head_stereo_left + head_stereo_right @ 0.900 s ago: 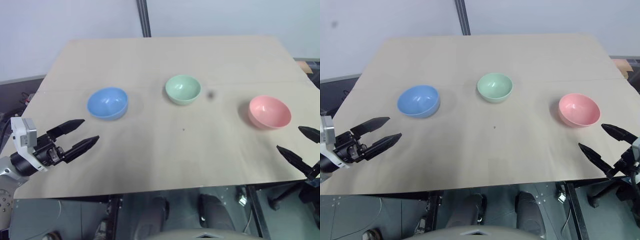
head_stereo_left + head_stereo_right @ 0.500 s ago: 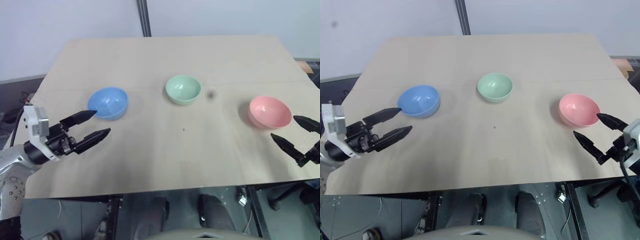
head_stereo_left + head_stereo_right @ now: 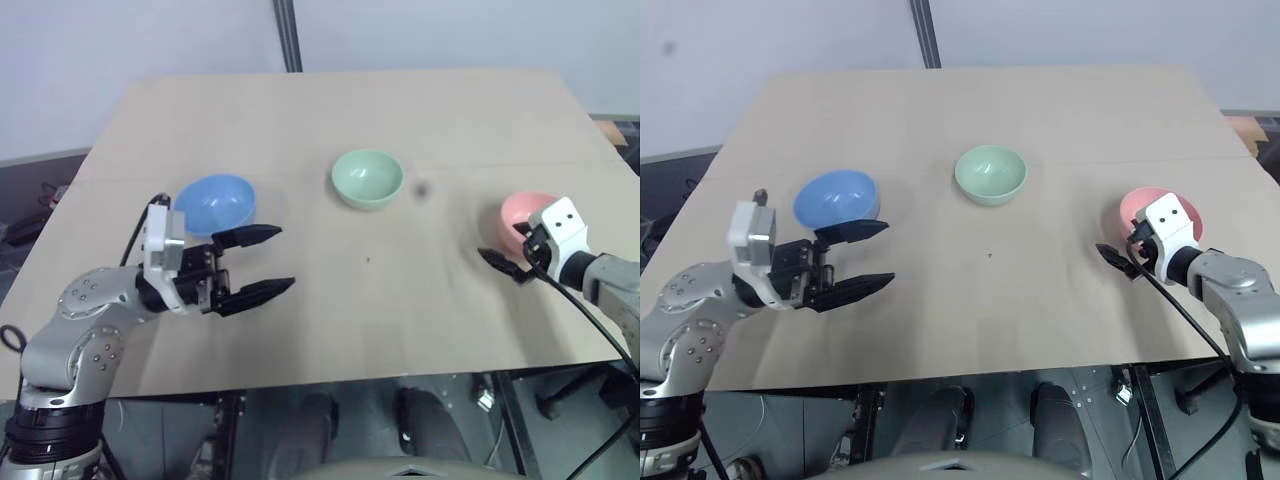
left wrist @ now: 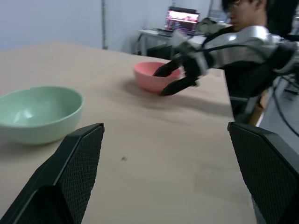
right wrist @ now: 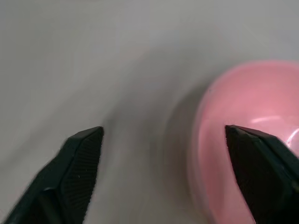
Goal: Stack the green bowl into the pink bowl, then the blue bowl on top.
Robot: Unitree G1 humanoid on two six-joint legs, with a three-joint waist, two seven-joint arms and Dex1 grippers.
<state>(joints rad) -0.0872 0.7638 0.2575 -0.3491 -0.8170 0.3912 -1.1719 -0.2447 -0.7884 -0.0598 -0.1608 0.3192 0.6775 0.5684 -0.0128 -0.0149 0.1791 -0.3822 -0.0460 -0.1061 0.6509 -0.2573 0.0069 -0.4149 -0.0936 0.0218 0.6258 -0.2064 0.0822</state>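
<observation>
Spanning nearly the whole head view, the pale wooden table (image 3: 340,120) carries three separate bowls in a loose row: the blue bowl (image 3: 216,205) toward nine o'clock, the green bowl (image 3: 367,178) near the centre, the pink bowl (image 3: 525,217) toward three o'clock. None is stacked yet.

The left gripper (image 3: 262,261) reaches in from eight o'clock with its fingers spread wide and empty, pointing across the table just beside the blue bowl's near side. The right gripper (image 3: 1118,258) sits at the pink bowl, fingers apart, one finger (image 5: 257,154) over the bowl's interior and the other outside the rim; whether either touches the bowl is unclear.

The left wrist view adds what the head views lack: a person (image 4: 254,28) seated beyond the table's far edge and a lit laptop screen (image 4: 182,19) behind.

Compared with a second ago, both arms have swung inward from the table's near corners; the bowls have not moved.
</observation>
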